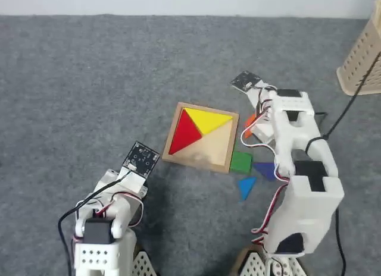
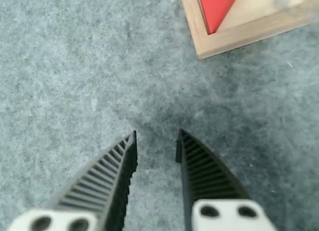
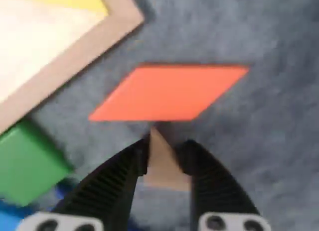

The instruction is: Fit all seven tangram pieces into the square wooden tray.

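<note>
Above a tan piece, right hand sits just behind orange parallelogram

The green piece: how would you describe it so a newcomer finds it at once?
Find the square wooden tray in the middle of the grey table. In the high view, the green piece lies just outside its lower right corner. Unlike the dark blue triangle and the light blue triangle beside it, it is square.

The tray is tan, with a red triangle and yellow triangle — orange parallelogram, green square, blue triangle, tan piece.
</note>
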`<state>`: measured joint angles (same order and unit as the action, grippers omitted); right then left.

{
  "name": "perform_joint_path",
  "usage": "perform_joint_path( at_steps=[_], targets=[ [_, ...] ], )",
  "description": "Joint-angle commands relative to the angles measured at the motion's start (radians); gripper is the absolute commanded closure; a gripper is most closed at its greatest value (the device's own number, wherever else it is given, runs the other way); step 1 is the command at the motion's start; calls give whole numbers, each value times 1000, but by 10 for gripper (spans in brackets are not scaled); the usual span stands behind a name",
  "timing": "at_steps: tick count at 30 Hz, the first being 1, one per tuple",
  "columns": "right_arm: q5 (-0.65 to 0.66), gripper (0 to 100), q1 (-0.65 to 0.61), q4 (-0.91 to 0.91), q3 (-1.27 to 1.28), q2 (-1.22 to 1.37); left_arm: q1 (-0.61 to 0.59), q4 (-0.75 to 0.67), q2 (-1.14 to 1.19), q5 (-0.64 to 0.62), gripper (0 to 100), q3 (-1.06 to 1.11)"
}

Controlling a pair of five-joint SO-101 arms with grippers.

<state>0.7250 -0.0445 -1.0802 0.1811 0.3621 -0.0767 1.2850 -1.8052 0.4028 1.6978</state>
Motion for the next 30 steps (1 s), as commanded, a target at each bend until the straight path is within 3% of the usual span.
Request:
perform_joint_path(
  at_steps=[1, 4, 12, 18, 22, 30],
  targets=[
    [-104, 896, 4, -99, -52, -28, -3, 0, -21, -8, 878, -13],
    [-222, 897, 4, -108, -81, -71, -3, 0, -21, -8, 878, -13],
    [-827, 891, -85, -206, -279, -130, -3, 0, -21, -8, 878, -13],
    [-1091, 719, -153, -205, -422, 21, -3, 0, -21, -8, 878, -13],
    [-1326, 688, -143, -213, -549, 162, -3, 0, -21, -8, 878, -13],
    [-1367, 700, -117, -216, -643, 387, -3, 0, -21, -8, 878, -13]
  ],
)
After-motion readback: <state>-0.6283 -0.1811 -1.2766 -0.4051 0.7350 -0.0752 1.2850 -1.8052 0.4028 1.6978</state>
